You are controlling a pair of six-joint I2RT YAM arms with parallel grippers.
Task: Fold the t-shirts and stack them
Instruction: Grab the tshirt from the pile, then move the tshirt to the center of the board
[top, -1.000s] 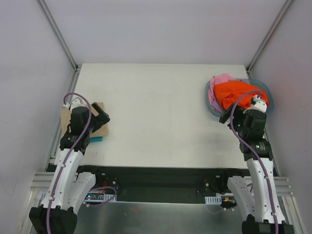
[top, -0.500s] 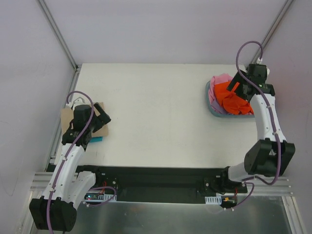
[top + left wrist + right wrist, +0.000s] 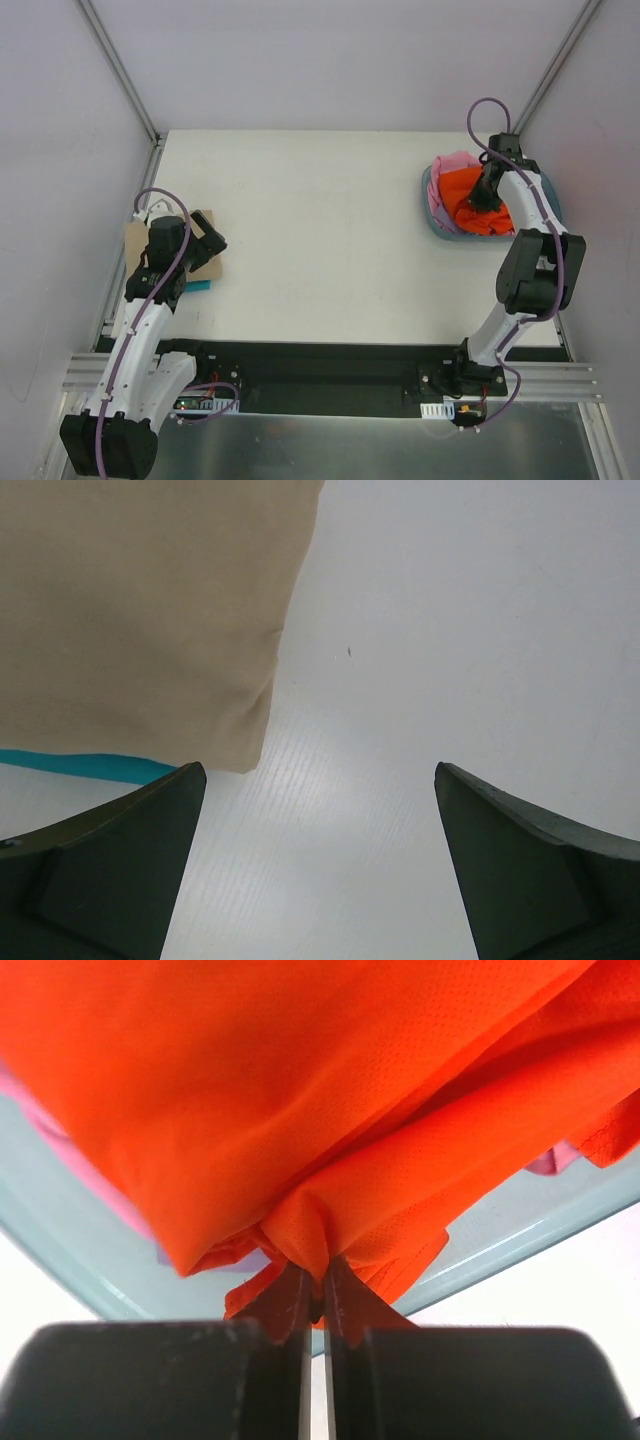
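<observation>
Currently the orange shirt [image 3: 468, 203] lies heaped in the basin [image 3: 436, 227] at the far right of the table [image 3: 320, 230], over a pink shirt [image 3: 452, 163]. My right gripper [image 3: 318, 1295] is pinched tight on a fold of the orange cloth. My left gripper [image 3: 318, 780] hangs spread wide, holding nothing, beside a tan sheet [image 3: 130, 610].

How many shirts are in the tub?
2. The orange shirt sits on top in the tub, pinched by the right gripper. The pink shirt peeks out at its far-left side. Others may be hidden underneath.
</observation>
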